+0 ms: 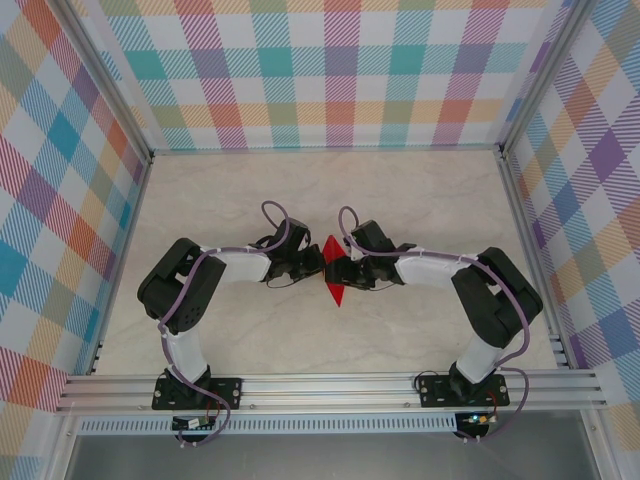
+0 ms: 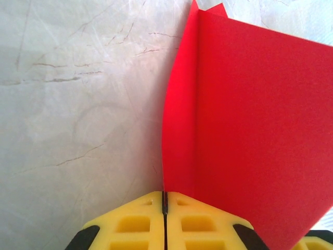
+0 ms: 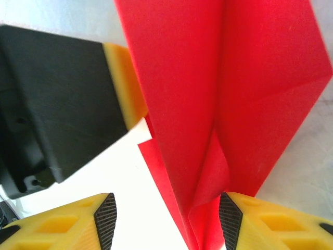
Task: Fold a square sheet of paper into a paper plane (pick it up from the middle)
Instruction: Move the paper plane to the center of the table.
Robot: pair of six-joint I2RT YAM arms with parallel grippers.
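At the middle of the table (image 1: 420, 200), both arms meet tip to tip at the paper (image 1: 336, 290). From above it reads as a narrow red sliver standing on edge between them; can't tell if it touches the surface. Left gripper (image 1: 318, 264): jaws fully closed, pinching the paper's edge. In the left wrist view the yellow fingers (image 2: 135, 224) press together, and the sheet comes out of the seam and fans to one side. Right gripper (image 1: 347, 272): jaws partway apart, straddling the paper, no clamp. In the right wrist view the paper lies against one finger (image 3: 270, 219), with a clear gap to the other. The paper is folded, showing a long centre crease and a diagonal flap.
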